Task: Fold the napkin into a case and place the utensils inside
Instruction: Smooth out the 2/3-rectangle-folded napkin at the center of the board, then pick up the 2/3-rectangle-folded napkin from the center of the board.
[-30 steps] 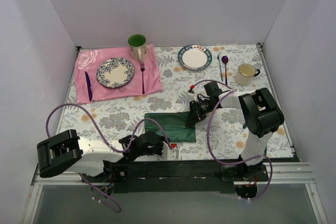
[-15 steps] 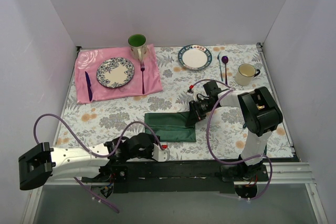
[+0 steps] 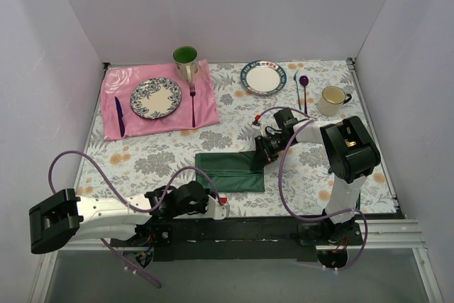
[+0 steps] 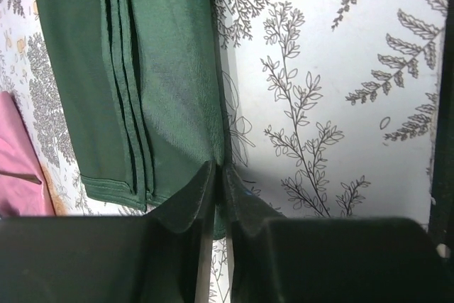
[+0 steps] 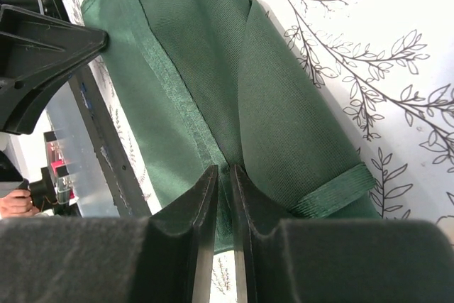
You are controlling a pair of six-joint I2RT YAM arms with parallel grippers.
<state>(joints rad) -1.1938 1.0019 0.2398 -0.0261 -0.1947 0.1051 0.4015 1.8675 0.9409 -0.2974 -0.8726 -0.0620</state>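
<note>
one dark green cloth napkin lies on the floral-print table, near the front centre, folded into a long rectangle with stacked layers along one edge. two grippers pinch it with fingers almost touching: the left gripper on an edge, the right gripper on a raised fold.

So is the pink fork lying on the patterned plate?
No, the pink fork lies on the pink cloth, beside the patterned plate.

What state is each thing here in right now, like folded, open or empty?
napkin, folded into a flat strip.
left end effector, shut on the napkin's edge.
right end effector, shut on the napkin's fold.
pink cloth, spread flat.
patterned plate, empty.
white plate, empty.
green mug, upright.
cream mug, upright.
</note>
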